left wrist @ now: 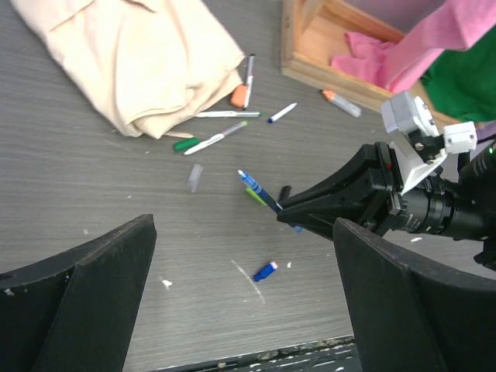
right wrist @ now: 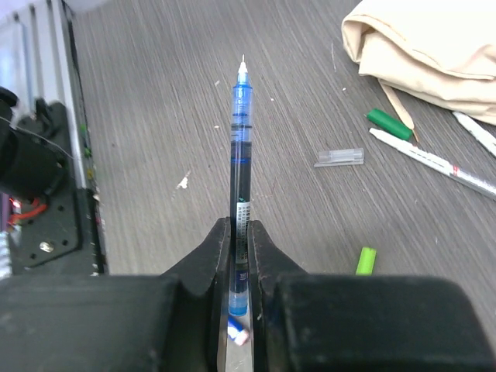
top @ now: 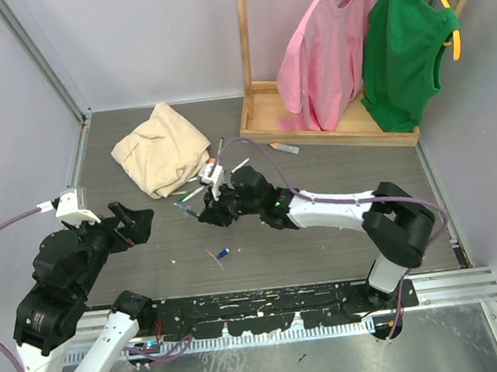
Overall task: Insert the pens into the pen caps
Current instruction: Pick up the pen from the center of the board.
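My right gripper point(right wrist: 241, 232) is shut on a blue pen point(right wrist: 241, 139), which sticks out ahead of the jaws with its fine white tip bare. From above, this gripper point(top: 207, 212) hovers mid-table with the pen point(top: 185, 209) pointing left. A blue pen cap point(left wrist: 265, 271) lies on the table below it, also seen as the blue cap point(top: 224, 253) from above. My left gripper point(left wrist: 244, 226) is open and holds nothing, facing the pen from the left point(top: 135, 221). More pens point(left wrist: 215, 138) and an orange cap point(left wrist: 239, 95), a green cap point(right wrist: 380, 118) and a light green cap point(right wrist: 365, 260) lie near the cloth.
A folded cream cloth point(top: 160, 147) lies at the back left. A wooden clothes rack point(top: 312, 117) with a pink top point(top: 319, 54) and a green top point(top: 407, 45) stands at the back right. A clear cap point(right wrist: 339, 156) lies loose on the table.
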Tool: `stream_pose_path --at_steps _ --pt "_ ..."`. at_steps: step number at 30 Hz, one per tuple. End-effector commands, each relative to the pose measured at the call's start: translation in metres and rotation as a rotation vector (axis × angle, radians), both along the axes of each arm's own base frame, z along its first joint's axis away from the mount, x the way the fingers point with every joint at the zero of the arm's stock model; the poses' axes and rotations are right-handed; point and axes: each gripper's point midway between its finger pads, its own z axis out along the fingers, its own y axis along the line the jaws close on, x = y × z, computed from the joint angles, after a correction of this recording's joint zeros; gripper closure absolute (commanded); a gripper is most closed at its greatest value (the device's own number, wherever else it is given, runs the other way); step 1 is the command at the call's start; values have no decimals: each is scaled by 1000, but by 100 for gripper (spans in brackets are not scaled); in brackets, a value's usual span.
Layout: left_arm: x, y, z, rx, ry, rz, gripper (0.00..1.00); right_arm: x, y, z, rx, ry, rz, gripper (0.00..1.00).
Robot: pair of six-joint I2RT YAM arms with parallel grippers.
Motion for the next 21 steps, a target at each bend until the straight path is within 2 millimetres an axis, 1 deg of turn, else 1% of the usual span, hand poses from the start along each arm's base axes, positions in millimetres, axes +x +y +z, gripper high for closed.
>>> stream_pose_path --at_steps 1,5,7,8,11,13,14,18,21 --pt "6 -21 36 -130 -107 -68 2 2 -11 88 309 9 -142 100" --pt "14 -40 41 -190 -98 -132 2 -4 -37 120 464 62 -243 100" --pt "18 -51 45 -220 -103 -173 0 -4 -48 134 566 133 -305 100" --pt "21 -56 48 -234 -105 -191 3 -6 -51 140 615 180 -322 100" --pt "30 -72 58 -272 -92 -244 10 -15 -56 159 741 271 -328 100" --pt "36 -83 65 -303 -94 -280 12 -20 -60 171 810 275 -343 100" --pt "39 -88 68 -323 -96 -298 16 -21 -62 176 836 268 -347 100" --pt "45 -106 74 -404 -92 -360 21 -24 -66 191 878 252 -342 100" --pt "49 -111 71 -432 -78 -369 24 -27 -62 196 886 253 -320 100"
